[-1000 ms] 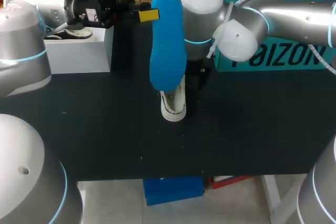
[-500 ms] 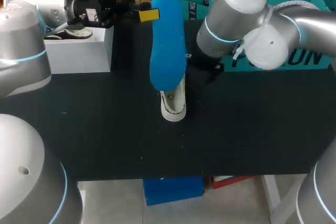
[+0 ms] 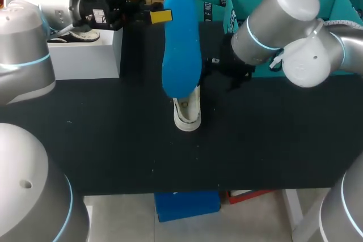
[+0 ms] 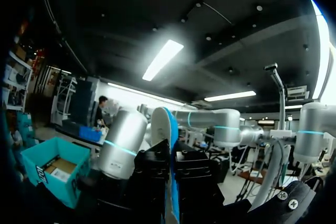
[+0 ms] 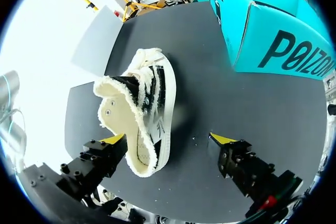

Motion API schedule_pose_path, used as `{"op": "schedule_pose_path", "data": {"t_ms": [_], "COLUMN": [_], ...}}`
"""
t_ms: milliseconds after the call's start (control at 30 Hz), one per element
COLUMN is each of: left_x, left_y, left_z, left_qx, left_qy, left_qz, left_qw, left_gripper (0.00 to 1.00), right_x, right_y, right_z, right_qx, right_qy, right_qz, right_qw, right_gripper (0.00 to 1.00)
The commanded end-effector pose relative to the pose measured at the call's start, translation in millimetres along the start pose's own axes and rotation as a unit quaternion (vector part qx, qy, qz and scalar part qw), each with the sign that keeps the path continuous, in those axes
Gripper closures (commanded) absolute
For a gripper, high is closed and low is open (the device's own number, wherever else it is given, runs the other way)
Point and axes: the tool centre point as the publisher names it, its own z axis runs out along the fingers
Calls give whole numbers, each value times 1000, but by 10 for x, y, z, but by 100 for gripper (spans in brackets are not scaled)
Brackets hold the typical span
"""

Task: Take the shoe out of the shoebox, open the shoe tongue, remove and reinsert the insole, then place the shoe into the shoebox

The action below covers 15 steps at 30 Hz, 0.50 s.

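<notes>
My left gripper (image 3: 160, 16) is shut on the top end of a blue insole (image 3: 180, 49), which hangs upright above the table. In the left wrist view the insole (image 4: 169, 145) stands edge-on between the black fingers of the left gripper (image 4: 171, 182). A white canvas shoe (image 3: 188, 111) with black stripes sits on the black table below the insole's lower end. In the right wrist view the shoe (image 5: 142, 108) shows its frayed mouth, lying ahead of my open right gripper (image 5: 168, 139) and closer to one fingertip (image 5: 114, 139). Nothing is between those fingers. The teal shoebox (image 3: 295, 4) stands at the back right.
A white box (image 3: 85, 55) with another shoe (image 3: 79, 35) on top stands at the table's back left. My right arm (image 3: 272, 32) reaches in front of the teal box (image 5: 273, 30). Bare black table (image 3: 113, 140) lies in front of the shoe.
My right arm has drawn back to the right, away from the shoe, with its fingers open. The left arm and the insole have stayed put.
</notes>
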Motion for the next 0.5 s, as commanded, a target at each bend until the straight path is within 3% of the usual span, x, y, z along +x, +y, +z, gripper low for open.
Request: {"op": "schedule_pose_path", "data": {"t_ms": [33, 67, 167, 300, 500], "left_x": [1, 1, 1, 1, 1], "left_y": [5, 5, 5, 5, 5], "left_z": [6, 6, 6, 6, 6], "left_qx": [0, 0, 0, 0, 0], "left_qy": [-1, -1, -1, -1, -1], "left_qz": [1, 1, 1, 1, 1], "left_qw": [1000, 1000, 1000, 1000, 1000], "left_gripper": [100, 100, 100, 100, 100], "right_x": [-16, -16, -95, -97, -109], "right_y": [-3, -3, -31, -14, 41], "right_z": [13, 13, -36, -224, -434], "right_qx": [0, 0, 11, 31, 37], "right_qy": [8, 8, 117, 237, 288], "right_qz": [0, 0, 32, 47, 34], "right_qw": [1000, 1000, 993, 970, 956], "right_gripper": [0, 0, 0, 0, 0]}}
